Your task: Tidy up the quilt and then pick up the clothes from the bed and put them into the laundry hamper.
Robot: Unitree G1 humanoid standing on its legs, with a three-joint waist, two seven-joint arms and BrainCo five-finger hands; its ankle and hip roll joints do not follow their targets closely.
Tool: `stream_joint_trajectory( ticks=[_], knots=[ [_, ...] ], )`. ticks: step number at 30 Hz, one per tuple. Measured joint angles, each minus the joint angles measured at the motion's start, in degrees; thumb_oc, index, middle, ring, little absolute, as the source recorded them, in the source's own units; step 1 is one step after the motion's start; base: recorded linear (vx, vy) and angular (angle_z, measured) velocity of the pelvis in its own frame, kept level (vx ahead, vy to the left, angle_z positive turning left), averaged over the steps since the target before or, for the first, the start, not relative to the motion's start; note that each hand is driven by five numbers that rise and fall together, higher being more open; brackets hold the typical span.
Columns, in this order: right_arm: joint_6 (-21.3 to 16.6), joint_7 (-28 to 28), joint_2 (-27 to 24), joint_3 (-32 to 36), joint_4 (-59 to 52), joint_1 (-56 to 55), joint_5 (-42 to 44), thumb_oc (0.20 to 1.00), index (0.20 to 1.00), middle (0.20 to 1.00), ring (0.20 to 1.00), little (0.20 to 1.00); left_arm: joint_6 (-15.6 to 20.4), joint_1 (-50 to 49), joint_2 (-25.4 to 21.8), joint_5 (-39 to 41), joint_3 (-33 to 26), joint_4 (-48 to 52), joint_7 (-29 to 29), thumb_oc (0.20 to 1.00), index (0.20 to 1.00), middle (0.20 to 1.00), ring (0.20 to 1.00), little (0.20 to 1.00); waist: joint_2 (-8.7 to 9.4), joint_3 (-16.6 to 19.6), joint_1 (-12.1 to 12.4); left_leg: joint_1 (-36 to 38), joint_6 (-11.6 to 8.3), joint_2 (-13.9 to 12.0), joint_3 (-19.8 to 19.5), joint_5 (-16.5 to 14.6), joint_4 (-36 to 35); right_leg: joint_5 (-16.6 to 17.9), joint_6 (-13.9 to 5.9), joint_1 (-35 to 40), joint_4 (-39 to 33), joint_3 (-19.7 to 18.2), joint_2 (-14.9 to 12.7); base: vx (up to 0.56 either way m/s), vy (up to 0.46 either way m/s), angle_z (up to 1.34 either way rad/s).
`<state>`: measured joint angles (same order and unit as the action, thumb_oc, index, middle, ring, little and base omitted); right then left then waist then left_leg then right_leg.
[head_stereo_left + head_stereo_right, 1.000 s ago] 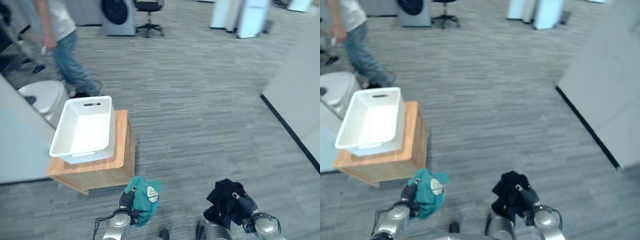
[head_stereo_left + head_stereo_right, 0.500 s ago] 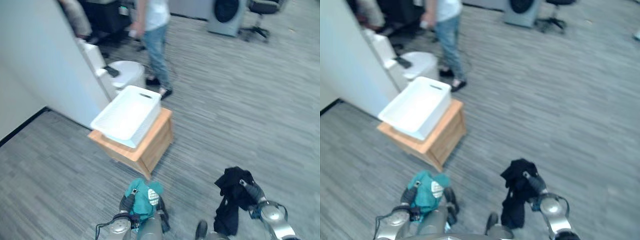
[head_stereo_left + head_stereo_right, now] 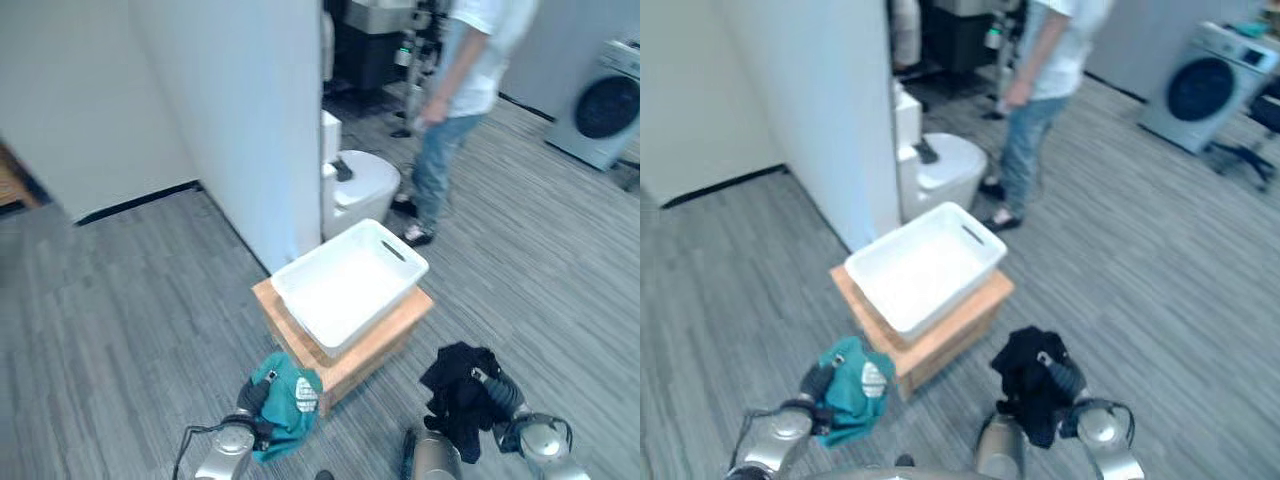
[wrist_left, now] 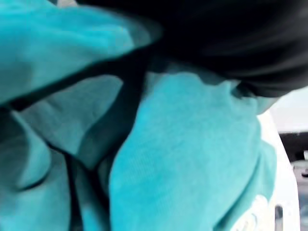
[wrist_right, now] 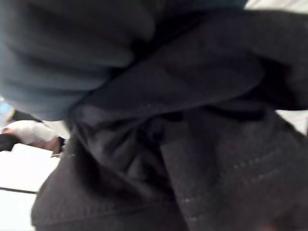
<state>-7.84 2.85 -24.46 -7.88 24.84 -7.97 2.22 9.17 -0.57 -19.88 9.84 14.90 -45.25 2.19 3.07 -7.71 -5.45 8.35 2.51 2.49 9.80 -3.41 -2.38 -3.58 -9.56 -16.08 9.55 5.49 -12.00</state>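
Grey striped carpet (image 3: pixel 120 330) lay open at left; your left hand (image 3: pixel 250 400) clenched teal cloth (image 3: pixel 285 395), right hand (image 3: pixel 495 392) clenched black garment (image 3: pixel 455 385), both below the slatted white hamper (image 3: pixel 345 285).

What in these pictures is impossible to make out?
- Left hand: its fingers are buried in the teal garment, in the eye views and the left wrist view.
- Right hand: its fingers are wrapped in the black garment.
- White hamper: cloth covers most of it in both wrist views.
- Person: cut off above the shoulders by the top edge.
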Motion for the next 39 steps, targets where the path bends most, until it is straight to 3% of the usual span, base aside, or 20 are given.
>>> stream_joint_trajectory(
  ticks=[1,2,3,5,6,7,8,10,14,16,17,18,19,20,21,22,24,29,35,39],
  knots=[
    [-0.1,0.2,0.0,1.5,0.0,0.0,0.0,0.200,0.200,0.200,0.200,0.200,0.0,0.9,-0.3,0.0,0.0,-0.8,0.1,0.200,0.200,0.200,0.200,0.200,0.38,0.2,-0.9,0.2,0.09,0.3,-1.1,-0.1,0.0,1.7,-0.20,0.4,-3.7,-2.9,0.6,0.36,-0.306,2.18],
    [0.0,0.7,-0.3,4.0,0.4,0.4,0.0,0.200,0.200,0.200,0.200,0.200,0.1,2.0,-1.0,0.0,-0.9,-1.8,0.0,0.200,0.200,0.200,0.200,0.200,1.39,0.4,-1.5,0.9,-0.17,0.0,-3.6,-0.2,-0.3,6.3,0.18,0.7,-9.4,-9.2,2.4,0.33,-0.292,1.66],
    [0.1,0.9,-0.6,5.2,0.5,0.7,0.0,0.200,0.200,0.200,0.200,0.200,0.1,2.0,-0.7,0.1,-0.8,-2.4,0.0,0.200,0.200,0.200,0.200,0.200,1.46,0.4,-1.4,1.3,-0.40,0.1,-4.5,-0.3,-0.4,8.7,1.59,1.1,-11.2,-11.2,2.8,0.32,-0.303,1.68],
    [0.0,2.4,-2.3,8.7,-0.5,0.1,-0.1,0.200,0.200,0.200,0.200,0.200,0.2,-0.4,-1.2,0.0,-1.3,-2.6,-0.5,0.200,0.200,0.200,0.200,0.200,2.69,0.7,-1.8,6.6,-2.80,0.5,-6.4,-1.8,-1.9,15.8,3.91,4.6,-12.0,-10.0,2.4,0.24,-0.272,1.12],
    [-0.1,2.5,-3.3,9.8,-0.8,0.0,-0.1,0.200,0.200,0.200,0.200,0.200,0.3,-2.1,-1.0,0.0,-2.4,-2.7,-0.6,0.200,0.200,0.200,0.200,0.200,2.77,0.6,-1.9,9.1,-4.44,0.2,-7.5,-3.1,-2.1,19.6,3.02,6.1,-10.7,-10.1,2.3,0.23,-0.319,0.59],
    [0.3,3.3,-5.6,11.6,-0.8,1.0,-0.5,0.200,0.200,0.200,0.200,0.200,0.0,-4.1,1.5,0.1,-2.8,-3.0,-0.4,0.200,0.200,0.200,0.200,0.200,-0.83,0.7,-1.6,9.5,-5.50,-3.3,-6.6,-3.7,-0.5,17.3,4.44,7.4,-10.2,-10.4,5.6,0.16,-0.229,0.34],
    [0.2,3.8,-7.4,12.0,-1.3,2.1,-1.2,0.200,0.200,0.200,0.200,0.200,0.0,-4.6,2.4,0.0,-3.2,-3.0,-0.6,0.200,0.200,0.200,0.200,0.200,-2.13,0.6,-0.8,8.5,-6.16,-4.3,-5.3,-3.3,1.6,17.3,4.62,8.3,-11.1,-9.3,6.8,0.21,-0.305,0.07],
    [0.1,4.4,-11.5,13.3,-1.9,4.1,-2.3,0.200,0.200,0.200,0.200,0.200,0.3,-5.6,3.9,0.1,-4.0,-2.4,-0.8,0.200,0.200,0.200,0.200,0.200,-2.19,0.5,0.0,4.9,-7.00,-5.5,-4.0,-4.7,6.1,18.2,7.03,9.9,-14.2,-9.6,7.2,0.15,-0.286,0.01],
    [-0.1,6.6,-15.0,16.5,-1.3,7.1,-4.4,0.200,0.200,0.200,0.200,0.200,0.4,-5.4,4.0,0.2,-4.1,-1.2,-1.2,0.200,0.200,0.200,0.200,0.200,-1.87,-0.2,0.1,1.2,-8.05,-10.6,-4.3,-2.4,0.3,15.9,8.86,10.4,-14.6,-7.6,11.2,0.02,-0.177,0.04],
    [-0.7,7.8,-17.4,17.7,-2.0,6.9,-4.6,0.200,0.200,0.200,0.200,0.200,0.4,-4.9,4.3,0.3,-3.7,0.2,-1.0,0.200,0.200,0.200,0.200,0.200,-3.19,-1.1,-0.1,-2.7,-6.01,-12.7,-3.8,0.7,0.3,15.7,8.91,10.3,-14.6,-5.5,13.0,-0.06,-0.096,0.15],
    [-0.7,9.1,-17.9,19.1,-2.5,7.0,-4.7,0.200,0.200,0.200,0.200,0.200,0.5,-3.1,4.3,0.4,-3.4,0.5,-0.9,0.200,0.200,0.200,0.200,0.200,-3.28,-1.6,-0.5,-4.5,-5.21,-13.6,-3.4,0.1,0.8,14.2,7.35,9.1,-14.6,-3.4,12.9,-0.07,-0.071,0.22],
    [-0.7,9.1,-19.0,19.1,-3.5,7.0,-4.8,0.200,0.200,0.200,0.200,0.200,0.4,-3.1,4.6,0.5,-3.2,0.8,-0.9,0.200,0.200,0.200,0.200,0.200,-4.51,-1.9,-0.4,-5.3,-5.22,-15.6,-2.0,0.2,0.2,13.5,7.94,7.3,-11.6,-0.5,13.8,-0.22,-0.078,0.12],
    [-0.7,9.1,-19.6,19.1,-4.9,6.8,-5.6,0.200,0.200,0.200,0.200,0.200,0.4,-3.2,3.9,0.6,-2.6,2.2,-0.8,0.200,0.200,0.200,0.200,0.200,-4.15,-2.3,-0.6,-5.7,-6.43,-15.5,-1.7,-0.3,0.2,11.4,9.07,5.2,-6.0,1.2,13.2,-0.22,0.002,-0.01],
    [-0.8,9.4,-20.3,19.2,-6.2,7.1,-6.8,0.200,0.200,0.200,0.200,0.200,0.5,-2.9,3.1,0.6,-1.9,2.4,-0.9,0.200,0.200,0.200,0.200,0.200,-2.99,-2.6,-0.3,-5.4,-6.41,-13.6,-2.7,-0.8,0.8,9.5,10.16,5.3,-6.6,0.8,12.6,-0.22,0.000,-0.06],
    [-0.8,9.5,-21.4,19.0,-7.2,7.9,-7.0,0.200,0.200,0.200,0.200,0.200,0.4,-2.1,3.1,0.6,-1.2,2.0,-0.9,0.200,0.200,0.200,0.200,0.200,-2.23,-3.1,-0.5,-6.7,-7.11,-11.9,-2.4,-0.1,4.4,10.5,10.03,5.5,-7.9,1.5,11.0,-0.09,0.108,0.13],
    [-0.8,9.5,-23.4,19.0,-9.5,8.0,-7.8,0.200,0.200,0.200,0.200,0.200,0.3,-1.3,3.7,0.5,0.2,1.6,-1.0,0.200,0.200,0.200,0.200,0.200,-2.83,-3.0,-1.1,-8.3,-7.17,-9.6,-0.7,1.0,7.1,12.0,8.70,6.5,-10.1,2.4,9.7,-0.03,0.085,0.37],
    [-1.0,9.5,-25.1,19.0,-13.8,8.5,-9.1,0.200,0.200,0.200,0.200,0.200,0.4,-1.2,4.8,0.2,1.4,1.7,-1.6,0.200,0.200,0.200,0.200,0.200,-4.52,-3.3,-3.7,-5.3,-6.69,-9.4,4.8,1.6,1.8,12.9,7.83,8.9,-12.9,3.7,9.8,-0.04,0.193,0.55],
    [-1.7,9.4,-25.0,18.4,-25.1,9.2,-13.6,0.200,0.200,0.200,0.200,0.200,0.3,-1.8,4.9,-0.7,1.6,1.5,-2.4,0.200,0.200,0.200,0.200,0.200,-4.12,-3.2,-4.9,-2.8,-6.30,-7.2,5.3,3.6,-2.8,13.9,6.35,10.2,-14.2,3.0,8.1,-0.08,0.096,0.08],
    [-2.7,8.9,-23.5,8.7,-29.6,19.2,-13.7,0.200,0.200,0.200,0.200,0.200,0.2,-1.2,3.0,-2.1,1.6,-2.5,-2.1,0.200,0.200,0.200,0.200,0.200,1.44,-3.0,-4.8,-2.2,-5.25,-6.2,6.9,4.2,-2.8,15.4,4.16,9.1,-12.8,0.2,7.4,-0.12,0.004,-0.13],
    [-3.7,8.0,-23.0,7.8,-31.3,20.5,-13.5,0.200,0.200,0.200,0.200,0.200,0.2,-1.6,1.9,-2.0,1.1,-2.4,-1.9,0.200,0.200,0.200,0.200,0.200,2.57,-2.5,-2.4,-2.1,-4.76,-6.6,6.9,4.6,-2.8,15.2,3.87,9.6,-13.4,0.2,7.4,0.00,-0.045,0.05]
  ],
)
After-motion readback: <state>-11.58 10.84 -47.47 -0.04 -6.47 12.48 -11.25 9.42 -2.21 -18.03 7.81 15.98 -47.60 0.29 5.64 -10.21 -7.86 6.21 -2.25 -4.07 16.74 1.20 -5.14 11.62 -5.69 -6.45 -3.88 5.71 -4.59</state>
